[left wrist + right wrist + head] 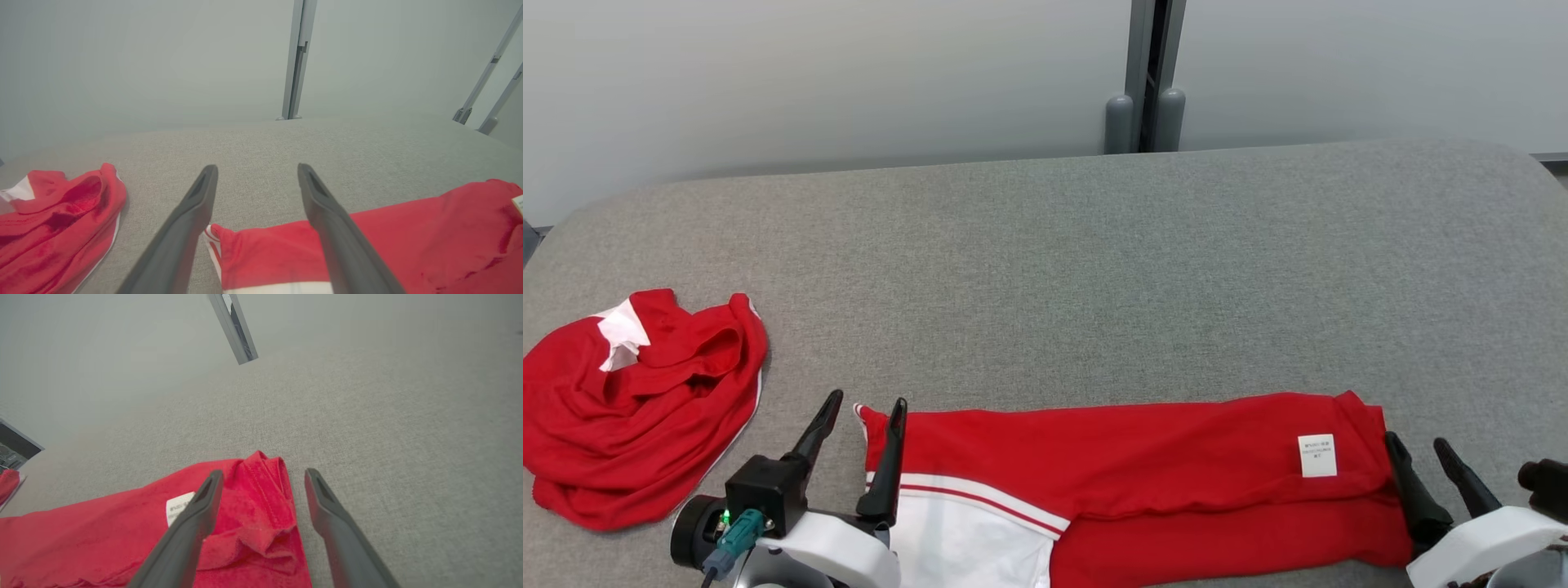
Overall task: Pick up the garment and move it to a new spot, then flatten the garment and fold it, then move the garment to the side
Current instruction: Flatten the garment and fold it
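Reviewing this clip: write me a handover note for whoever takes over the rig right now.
Pincers: left pincer open and empty, at the left end of the long red garment; right pincer open and empty, at its right end near the white label.
Things: that garment lies stretched along the table near edge; a second red garment sits crumpled at far left.
Done, apparently: flattening and a first lengthwise fold.
Left: finish folding, then move it aside.

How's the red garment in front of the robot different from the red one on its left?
The front garment lies stretched flat; the left garment is bunched in a heap. The front garment shows a wide white panel; the left garment only a small white patch. Both are mostly red.
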Controlling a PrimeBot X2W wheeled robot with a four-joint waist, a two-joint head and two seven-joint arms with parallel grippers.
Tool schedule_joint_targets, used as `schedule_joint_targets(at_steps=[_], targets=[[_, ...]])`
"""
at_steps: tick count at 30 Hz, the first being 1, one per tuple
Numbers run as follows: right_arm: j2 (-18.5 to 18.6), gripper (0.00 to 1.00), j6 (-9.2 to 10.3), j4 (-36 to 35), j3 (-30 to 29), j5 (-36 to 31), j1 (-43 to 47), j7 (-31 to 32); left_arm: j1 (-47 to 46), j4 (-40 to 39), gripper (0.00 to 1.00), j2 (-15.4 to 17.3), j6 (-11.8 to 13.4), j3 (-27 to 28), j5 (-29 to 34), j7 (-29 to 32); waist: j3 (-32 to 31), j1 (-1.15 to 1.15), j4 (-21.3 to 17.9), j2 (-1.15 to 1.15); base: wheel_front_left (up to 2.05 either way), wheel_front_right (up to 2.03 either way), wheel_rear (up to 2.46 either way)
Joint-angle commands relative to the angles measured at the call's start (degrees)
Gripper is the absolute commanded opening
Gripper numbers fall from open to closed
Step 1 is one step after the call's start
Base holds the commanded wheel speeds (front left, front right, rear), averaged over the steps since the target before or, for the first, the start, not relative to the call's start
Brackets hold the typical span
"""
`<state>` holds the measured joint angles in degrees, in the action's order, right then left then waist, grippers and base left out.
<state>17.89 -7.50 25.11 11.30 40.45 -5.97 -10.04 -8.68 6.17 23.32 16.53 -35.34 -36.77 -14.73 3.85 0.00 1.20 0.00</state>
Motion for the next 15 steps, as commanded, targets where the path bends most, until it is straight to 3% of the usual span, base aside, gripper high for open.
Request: schedule_joint_targets(at_steps=[1, 15], targets=[[-0.62, 1.0, 0.02, 2.29, -0.18, 0.53, -0.43, 0.98, -0.9, 2.13, 1.0, -0.46, -1.14, -0.11, 1.41, -0.35, 0.49, 0.0, 0.06, 0.0, 0.0, 0.0, 0.0], [-2.98, 1.0, 0.02, 12.88, 1.27, 3.68, -3.81, 2.22, -0.98, 5.47, 1.0, -2.69, -4.38, 2.18, 4.45, -0.54, 1.78, 0.0, 1.56, 0.0, 0.0, 0.0, 0.0]])
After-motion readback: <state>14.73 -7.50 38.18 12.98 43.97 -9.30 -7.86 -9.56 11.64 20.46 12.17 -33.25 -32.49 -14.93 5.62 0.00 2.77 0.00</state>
